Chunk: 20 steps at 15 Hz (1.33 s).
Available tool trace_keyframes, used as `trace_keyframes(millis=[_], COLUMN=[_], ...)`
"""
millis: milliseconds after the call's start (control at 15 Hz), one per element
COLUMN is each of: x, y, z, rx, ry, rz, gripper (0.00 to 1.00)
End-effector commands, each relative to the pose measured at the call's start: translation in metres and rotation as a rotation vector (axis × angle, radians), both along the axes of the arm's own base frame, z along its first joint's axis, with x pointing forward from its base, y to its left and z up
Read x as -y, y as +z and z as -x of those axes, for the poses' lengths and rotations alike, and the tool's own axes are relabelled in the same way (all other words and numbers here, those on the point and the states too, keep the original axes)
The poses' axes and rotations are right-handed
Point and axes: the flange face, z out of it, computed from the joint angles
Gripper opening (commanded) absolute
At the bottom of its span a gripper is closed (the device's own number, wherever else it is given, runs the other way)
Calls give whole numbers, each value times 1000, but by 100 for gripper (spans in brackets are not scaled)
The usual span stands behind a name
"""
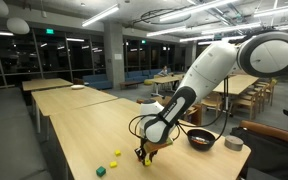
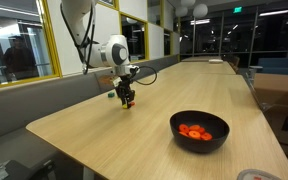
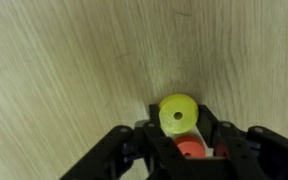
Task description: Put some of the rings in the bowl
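In an exterior view: my hand (image 1: 144, 152) low on the bench (image 1: 74, 125), bowl (image 1: 202, 139) well apart, loose yellow pieces (image 1: 115, 158) near. In an exterior view: bowl (image 2: 199, 131) already holds orange rings (image 2: 194, 131). Wrist view: hand (image 3: 184, 140) closed on a yellow ring, with a red ring just behind. Judged light, stiff, slick plastic, so pinch across the rim, gently.

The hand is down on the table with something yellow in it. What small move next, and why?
Probably a short lift straight up. The hand is shut low on the wooden table, apparently pinching a small yellow plastic ring, with a red plastic ring nearby. The round black bowl, holding orange pieces, stands well apart, so the ring must clear the table first.
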Motion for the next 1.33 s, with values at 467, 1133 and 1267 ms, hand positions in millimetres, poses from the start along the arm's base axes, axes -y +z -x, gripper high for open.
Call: trace_keyframes(millis=[467, 1133, 1267], x=[150, 276, 287], y=[71, 96, 96], z=[47, 117, 126], rx=[121, 177, 174], ry=[-403, -743, -778], rz=[17, 55, 57], gripper=[24, 24, 24])
